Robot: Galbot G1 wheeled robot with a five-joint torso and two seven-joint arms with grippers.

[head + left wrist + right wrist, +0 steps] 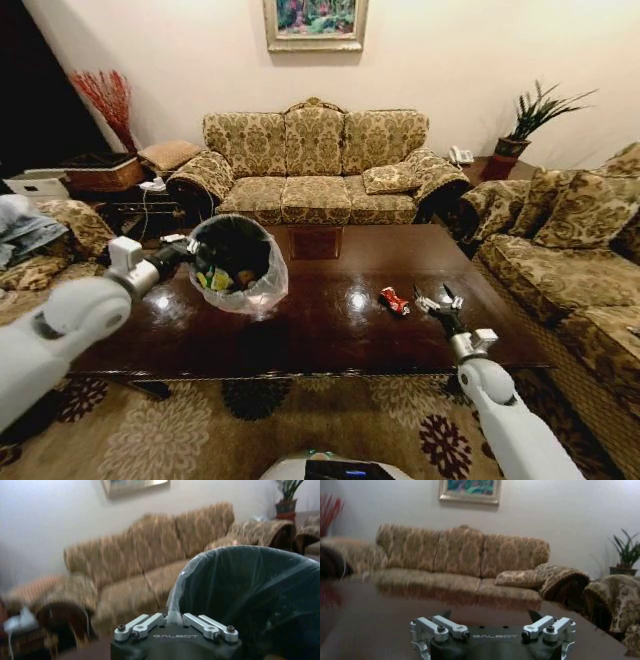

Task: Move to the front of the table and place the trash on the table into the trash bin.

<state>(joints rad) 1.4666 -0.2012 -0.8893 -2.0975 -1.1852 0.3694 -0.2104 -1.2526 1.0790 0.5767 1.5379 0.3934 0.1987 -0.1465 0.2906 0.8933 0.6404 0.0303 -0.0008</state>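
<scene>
The left tool [186, 249] pinches the bag rim of the one trash bin [238, 262], holding it tilted above the desk [320, 320]; several items lie inside. One crumpled red can [394, 300] remains on the desk. Just beside it, the right tool [440, 300] stands spread. Judged step: final pickup; next move calls for closing on the can.

"GALBOT" in pale letters reads on the dark body of the left tool [174, 624], at 6 o'clock in the left wrist view. Same "GALBOT" mark on the right tool [492, 620], 6 o'clock in the right wrist view. No other legible text.
</scene>
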